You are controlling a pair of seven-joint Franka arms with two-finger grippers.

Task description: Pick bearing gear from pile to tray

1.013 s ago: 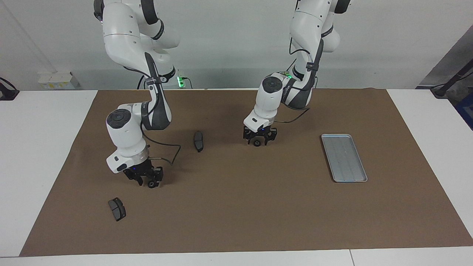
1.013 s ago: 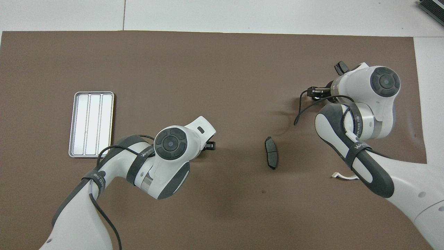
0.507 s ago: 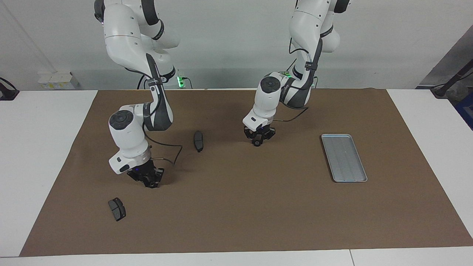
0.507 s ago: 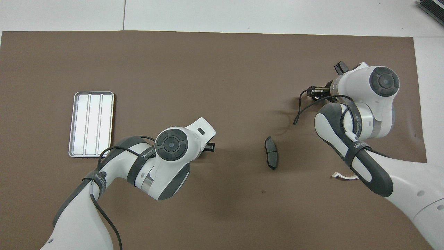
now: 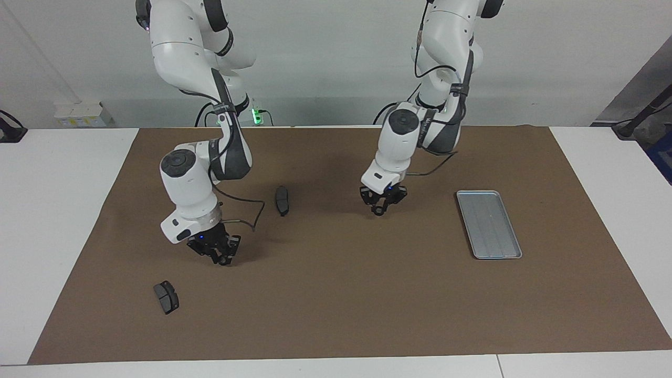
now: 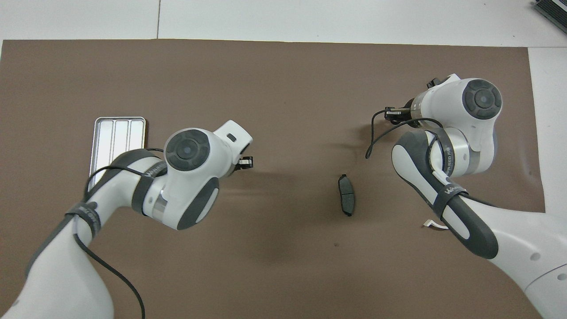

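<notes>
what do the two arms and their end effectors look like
Both arms have glossy white rounded shells with dark grey joint bands and round grey caps at the wrist. A thin black cable runs loosely along each forearm, held by black straps with white lettering. The left end effector and the right end effector are small black linkage assemblies, each with a tiny blue light at its base.

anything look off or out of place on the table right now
Nothing looks spilled or damaged. The tray lies flat on the brown mat with nothing in it. Two brake pads lie far apart instead of in a pile, and a white bracket peeks from under the right arm.
</notes>
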